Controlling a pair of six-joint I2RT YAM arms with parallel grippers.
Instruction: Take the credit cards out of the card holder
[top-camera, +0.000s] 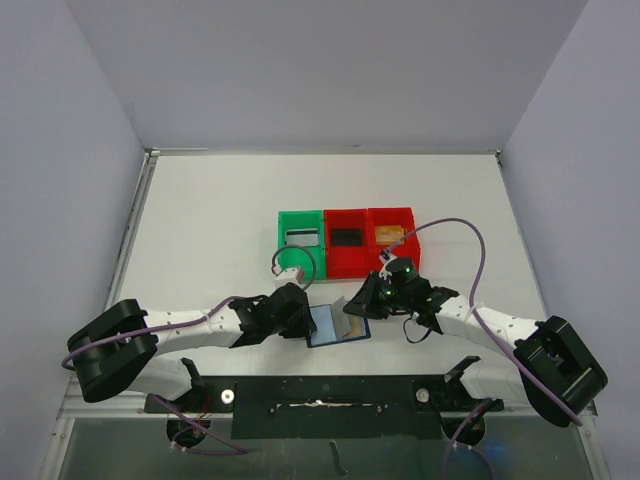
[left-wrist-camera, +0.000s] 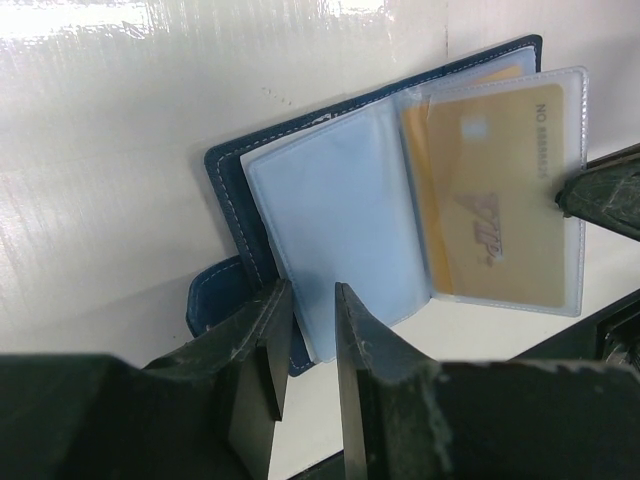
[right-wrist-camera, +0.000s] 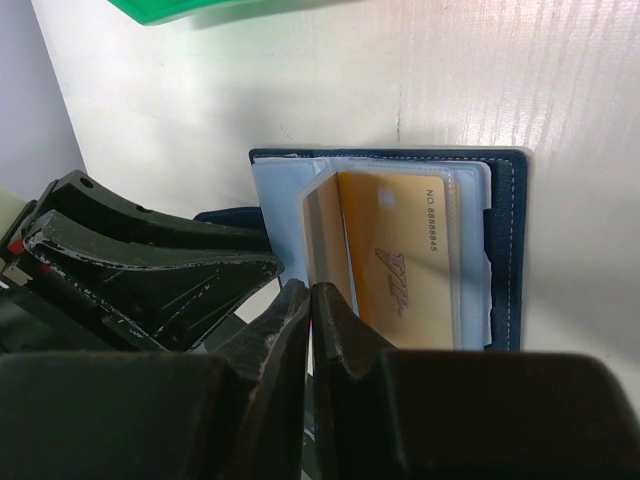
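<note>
Three bins (top-camera: 347, 260), one card holder (top-camera: 325, 326)

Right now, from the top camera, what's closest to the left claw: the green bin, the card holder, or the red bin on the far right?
1. The card holder, right beside the left claw.
2. The green bin, behind it, leftmost.
3. The far-right red bin, behind and rightward.

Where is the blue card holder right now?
In the top view the card holder lies open between the left claw and the right claw, just in front of the green bin.
</note>
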